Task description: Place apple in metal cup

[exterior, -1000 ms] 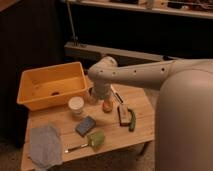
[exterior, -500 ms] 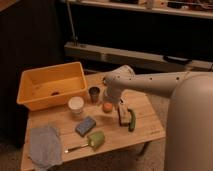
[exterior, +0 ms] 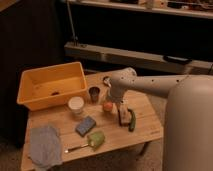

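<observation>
The gripper (exterior: pixel 119 106) is being held low on the far side of the apple (exterior: pixel 107 106) from the metal cup (exterior: pixel 94 93). It is being kept part open. The apple is being left on the table (exterior: pixel 147 127), just right of the metal cup and slightly nearer the camera, not inside it. Compared with a second ago, the arm (exterior: pixel 150 85) is being swung rightward, away from over the metal cup, so the cup's mouth is being uncovered. The grasp is judged not yet made. The gripper's tip is being seen faintly against a dark-and-white object (exterior: pixel 122 118) farther right of the metal cup.
</observation>
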